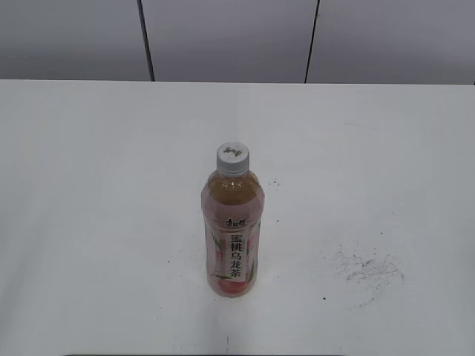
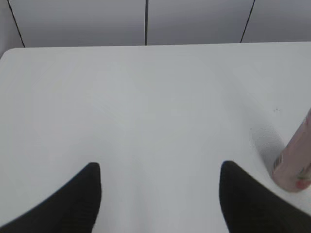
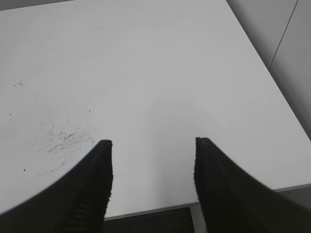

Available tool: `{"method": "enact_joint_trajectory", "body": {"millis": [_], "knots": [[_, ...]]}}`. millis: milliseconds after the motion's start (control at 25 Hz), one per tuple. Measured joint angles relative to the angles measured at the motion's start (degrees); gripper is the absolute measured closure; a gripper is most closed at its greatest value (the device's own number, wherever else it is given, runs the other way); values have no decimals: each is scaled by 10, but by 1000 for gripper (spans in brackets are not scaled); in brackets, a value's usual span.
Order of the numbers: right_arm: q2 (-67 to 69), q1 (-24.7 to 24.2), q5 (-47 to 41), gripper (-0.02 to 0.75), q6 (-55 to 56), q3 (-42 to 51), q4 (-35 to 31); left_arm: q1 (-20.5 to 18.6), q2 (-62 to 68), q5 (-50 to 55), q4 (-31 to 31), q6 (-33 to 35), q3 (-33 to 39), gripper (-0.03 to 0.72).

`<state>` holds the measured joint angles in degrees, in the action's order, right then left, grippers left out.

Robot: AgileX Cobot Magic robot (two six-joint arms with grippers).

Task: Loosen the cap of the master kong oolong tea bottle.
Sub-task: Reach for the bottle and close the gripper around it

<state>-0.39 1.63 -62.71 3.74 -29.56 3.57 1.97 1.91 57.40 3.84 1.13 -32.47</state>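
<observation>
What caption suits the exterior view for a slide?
Capped oolong tea bottle standing upright on the white table, white cap untouched.

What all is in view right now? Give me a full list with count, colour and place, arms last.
master kong oolong tea bottle: one, amber tea, pink label, upright near the table's centre.
cap: one, white-grey, on the bottle's neck.
table: one, white, under everything.
scuff marks: one patch, dark grey, on the table right of the bottle.
wall panels: grey, dark seams, behind the table.
left gripper: one, black, open, empty, bottle at its right.
right gripper: one, black, open, empty, over the table's edge.
</observation>
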Motion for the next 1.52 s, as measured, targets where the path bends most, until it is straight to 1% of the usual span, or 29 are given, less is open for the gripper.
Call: {"method": "enact_joint_trajectory", "body": {"millis": [80, 200, 360, 560, 640, 840, 960, 1120, 1200, 1360, 1440, 1520], "knots": [[0, 0, 0, 328, 0, 0, 0, 0, 16, -33, 6, 0, -4, 230], [0, 0, 0, 328, 0, 0, 0, 0, 46, -120, 18, 0, -5, 230], [0, 0, 0, 328, 0, 0, 0, 0, 109, -270, 39, 0, 7, 230], [0, 0, 0, 328, 0, 0, 0, 0, 219, -467, 91, 0, 45, 230], [0, 0, 0, 328, 0, 0, 0, 0, 266, -538, 93, 0, 52, 230], [0, 0, 0, 328, 0, 0, 0, 0, 401, -663, 86, 0, 54, 230], [0, 0, 0, 328, 0, 0, 0, 14, 501, -751, 84, 0, 55, 230], [0, 0, 0, 328, 0, 0, 0, 60, 618, -880, 52, 0, 55, 230], [0, 0, 0, 328, 0, 0, 0, 74, 685, -950, 35, -1, 55, 230], [0, 0, 0, 328, 0, 0, 0, 82, 822, -1088, -14, -23, 56, 230], [0, 0, 0, 328, 0, 0, 0, 82, 895, -1196, -56, -27, 56, 230], [0, 0, 0, 328, 0, 0, 0, 82, 943, -1241, -80, -33, 52, 230]]}}
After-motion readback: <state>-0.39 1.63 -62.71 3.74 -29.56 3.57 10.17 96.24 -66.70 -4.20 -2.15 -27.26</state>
